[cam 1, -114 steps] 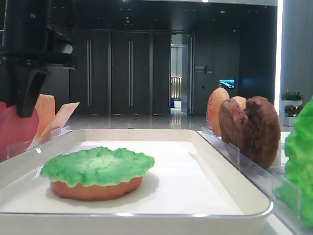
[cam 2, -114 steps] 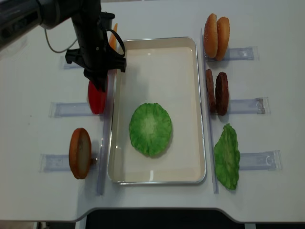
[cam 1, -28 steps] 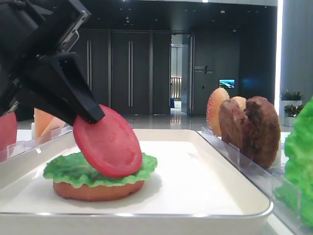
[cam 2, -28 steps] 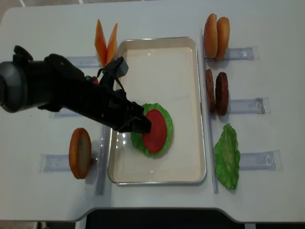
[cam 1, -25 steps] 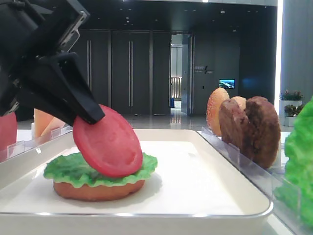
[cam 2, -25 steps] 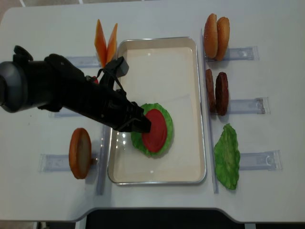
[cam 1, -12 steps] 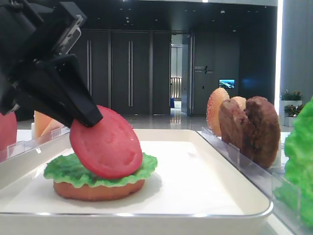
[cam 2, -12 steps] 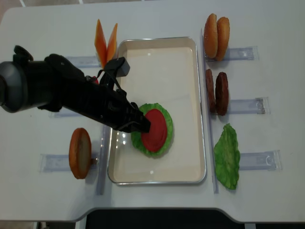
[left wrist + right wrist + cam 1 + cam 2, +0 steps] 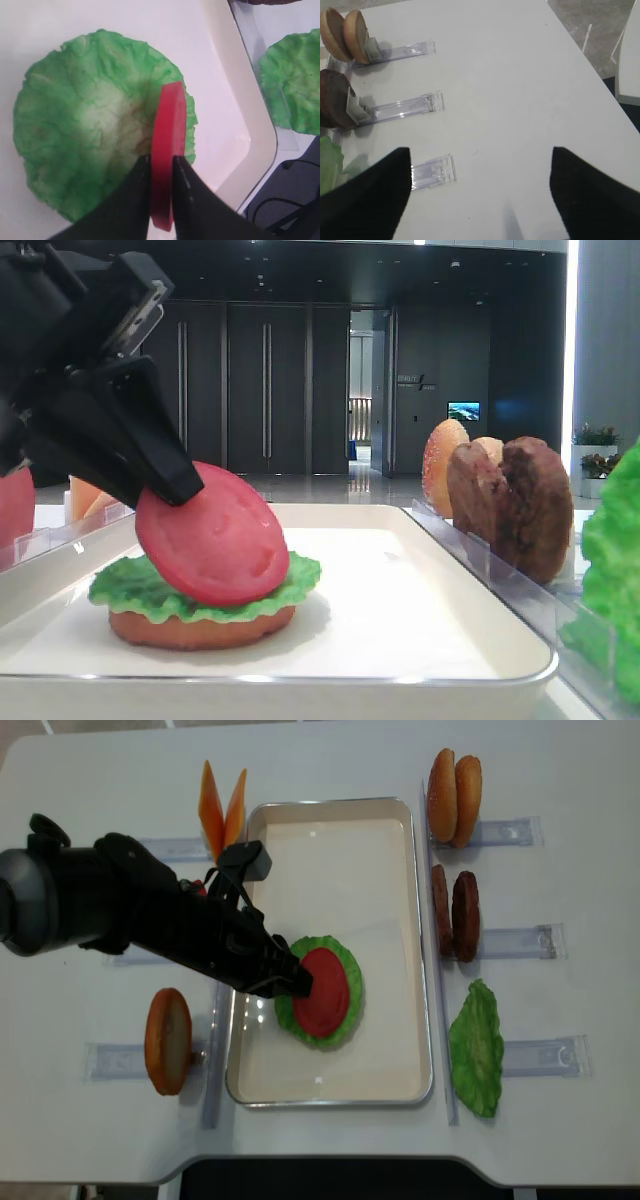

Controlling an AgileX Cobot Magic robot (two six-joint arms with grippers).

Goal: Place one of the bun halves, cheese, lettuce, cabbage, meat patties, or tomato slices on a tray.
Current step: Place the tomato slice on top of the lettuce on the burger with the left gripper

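**Tomato slice tilting onto the lettuce in the tray**

The left hand point(image 9: 161, 172) is pinching a tomato slice point(image 9: 166, 150) by its near edge, fingers point(image 9: 186, 187) pressing on both flat faces. The slice is leaning at a slant, its lower edge resting on the lettuce point(image 9: 150, 585), which is lying over a bun half point(image 9: 200, 628) in the white tray point(image 9: 400, 970). In the overhead view the bun is lying wholly hidden under the leaf (only the low side view is showing it). The black arm is covering the slice's left part and much of the rack on the left of the bench point(image 9: 80, 800), where a second tomato slice point(image 9: 12, 515) is peeking in, cut off by the frame edge.

The cheese point(image 9: 222, 810) is standing at the far left of the tray, a bun half point(image 9: 167, 1040) near left. On the right, two bun halves point(image 9: 455, 795), two meat patties point(image 9: 455, 915) and a lettuce leaf point(image 9: 476, 1048) are sitting in clear racks point(image 9: 545, 1055).

The right hand point(image 9: 480, 200) is showing only as two dark blurred fingers point(image 9: 365, 200) standing well apart over bare bench, bases cut off by the frame, nothing between them.
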